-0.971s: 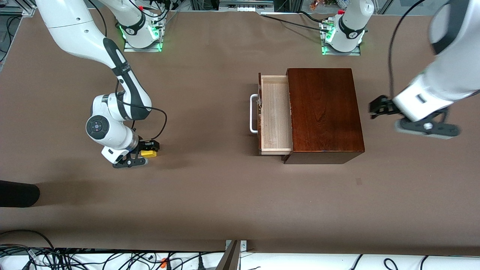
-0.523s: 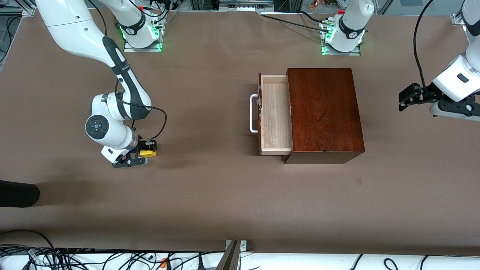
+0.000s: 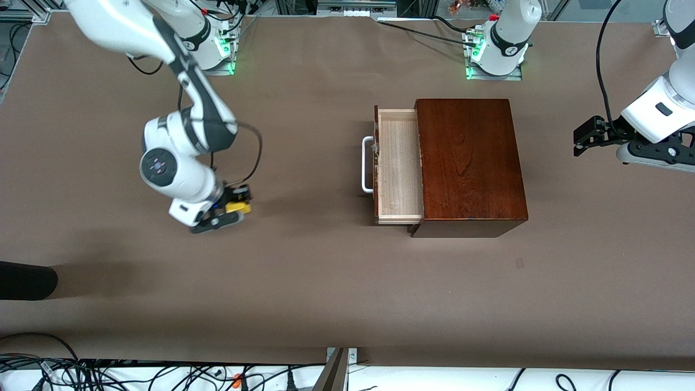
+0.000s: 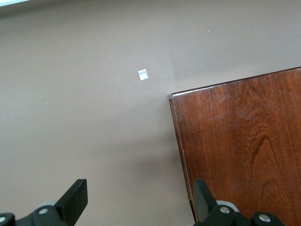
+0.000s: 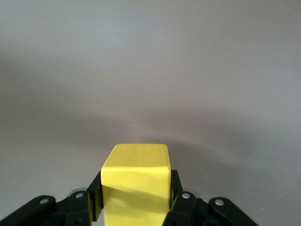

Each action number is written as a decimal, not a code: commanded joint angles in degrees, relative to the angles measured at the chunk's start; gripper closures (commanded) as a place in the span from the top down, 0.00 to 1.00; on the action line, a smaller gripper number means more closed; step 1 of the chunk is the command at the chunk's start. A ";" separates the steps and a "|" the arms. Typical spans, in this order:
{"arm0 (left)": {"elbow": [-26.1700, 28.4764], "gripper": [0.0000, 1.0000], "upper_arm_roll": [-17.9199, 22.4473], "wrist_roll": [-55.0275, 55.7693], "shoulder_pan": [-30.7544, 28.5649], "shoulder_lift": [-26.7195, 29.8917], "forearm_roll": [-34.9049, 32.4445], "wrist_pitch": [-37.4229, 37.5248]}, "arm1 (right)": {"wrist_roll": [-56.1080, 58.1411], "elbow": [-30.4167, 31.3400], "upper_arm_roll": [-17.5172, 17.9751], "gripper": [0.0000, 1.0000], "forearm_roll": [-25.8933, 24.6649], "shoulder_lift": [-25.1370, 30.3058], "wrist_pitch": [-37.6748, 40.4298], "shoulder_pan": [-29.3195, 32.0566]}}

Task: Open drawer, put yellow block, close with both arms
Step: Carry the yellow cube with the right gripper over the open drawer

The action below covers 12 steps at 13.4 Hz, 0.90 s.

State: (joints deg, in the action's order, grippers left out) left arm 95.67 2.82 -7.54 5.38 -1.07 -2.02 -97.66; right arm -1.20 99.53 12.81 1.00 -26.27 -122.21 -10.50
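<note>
The yellow block [image 3: 239, 207] is a small bright cube, and my right gripper [image 3: 238, 205] is shut on it, a little above the table toward the right arm's end. In the right wrist view the yellow block [image 5: 135, 181] fills the gap between the black fingers [image 5: 175, 190] of the right gripper [image 5: 135, 190]. The drawer [image 3: 399, 163] stands pulled out of the dark mahogany box [image 3: 467, 163], its light wood tray bare and its white handle [image 3: 367, 164] facing the block. My left gripper [image 3: 582, 141] hangs open over the table beside the box's closed end. The left gripper [image 4: 140, 201] holds nothing, with the box's corner [image 4: 244, 146] by one finger.
A black object [image 3: 27, 279] lies at the table's edge near the front camera, toward the right arm's end. Cables [image 3: 108, 374] run along the front edge. A small pale speck [image 4: 143, 74] lies on the brown table cover [image 3: 326, 271].
My right gripper has shut on the yellow block, lifted it and carried it toward the drawer. The left arm has drawn back from the box toward its own end of the table.
</note>
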 commanded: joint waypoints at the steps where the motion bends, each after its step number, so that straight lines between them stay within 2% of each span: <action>1: -0.83 1.00 0.43 -0.72 0.16 0.37 1.14 4.04 | 0.24 -13.52 3.36 0.04 -2.92 0.00 12.05 -6.42; 4: -4.43 1.00 0.69 -0.81 0.16 -0.07 0.70 9.76 | 0.15 -23.13 3.36 0.05 -4.78 -2.99 14.64 -16.10; 6: -4.97 1.00 0.69 -1.08 -1.51 -0.07 1.23 10.04 | 0.76 -27.70 3.36 0.05 -6.71 -5.18 14.02 -20.68; 8: -4.97 1.00 0.60 -1.25 -1.51 -0.16 1.92 9.95 | 0.59 -36.11 2.92 0.05 -8.20 -10.27 14.63 -26.56; 9: -4.97 1.00 0.52 -1.25 -1.51 -0.16 1.93 9.95 | 0.59 -39.20 2.92 0.05 -11.34 -12.38 14.81 -29.11; 10: -4.97 1.00 0.43 -1.25 -1.60 -0.16 2.02 9.95 | 0.24 -40.11 3.01 0.06 -14.25 -13.19 14.64 -31.31; 12: -4.97 1.00 0.52 -1.25 -1.51 -0.16 2.02 9.95 | 0.15 -40.20 2.83 0.06 -16.90 -13.81 14.02 -34.66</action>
State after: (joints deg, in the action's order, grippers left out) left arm 91.75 3.38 -7.60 4.17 -1.07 -1.67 -88.85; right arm -1.39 64.12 16.41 -12.95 -37.17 -109.46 -41.68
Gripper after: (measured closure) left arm 0.000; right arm 0.445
